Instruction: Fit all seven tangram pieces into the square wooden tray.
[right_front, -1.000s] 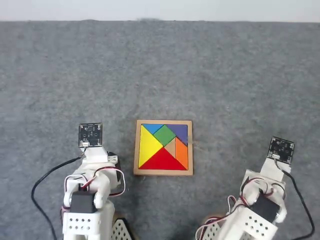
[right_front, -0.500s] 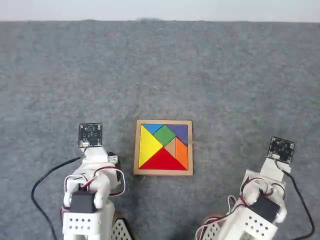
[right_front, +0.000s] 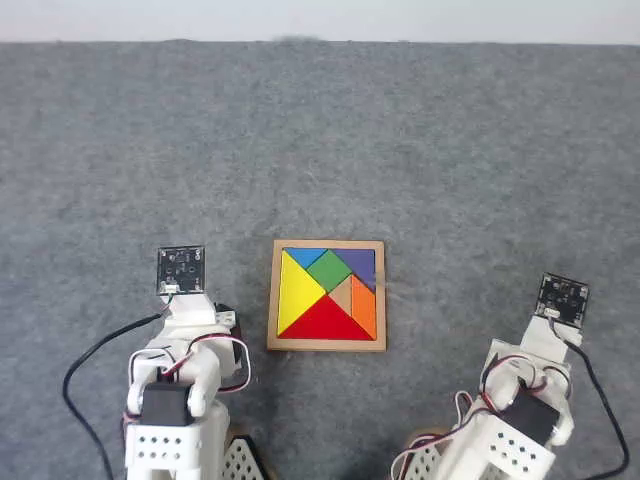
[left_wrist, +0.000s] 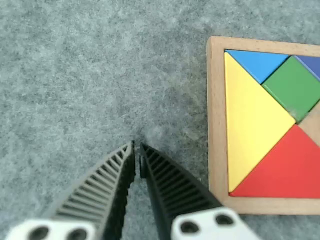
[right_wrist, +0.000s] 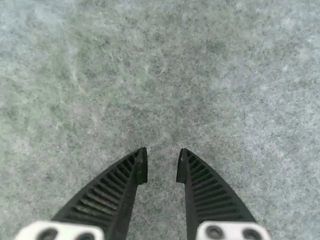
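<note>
1. Left gripper (left_wrist: 137, 147): fingers (left_wrist: 116, 175) pressed together, tips all but touching, nothing between them. Tips point at bare mat (left_wrist: 75, 75), just beside the tray's (left_wrist: 216, 125) left rim, apart from it.

2. Right gripper (right_wrist: 162, 159): fingers (right_wrist: 125, 185) spread by a small gap, holding nothing, over bare mat.

3. Left arm (right_front: 185, 350): at the near edge of the table, beside the tray.

4. Right arm (right_front: 530, 380): near edge on the other side, well apart from the tray.

5. Tray: square, wooden, flat on the mat between the arms and nearer the left one.

6. Contents, flush inside the rim:
- yellow triangle (right_front: 297, 292), along the side toward the left arm
- red triangle (right_front: 328, 322), along the near side
- blue triangle (right_front: 305, 256), green square (right_front: 329, 270) and purple piece (right_front: 360, 265), along the far side
- orange piece (right_front: 364, 305), along the side toward the right arm
- tan triangle (right_front: 343, 296), at the centre; possibly a plain wooden piece, possibly bare tray floor, cannot tell which
</note>
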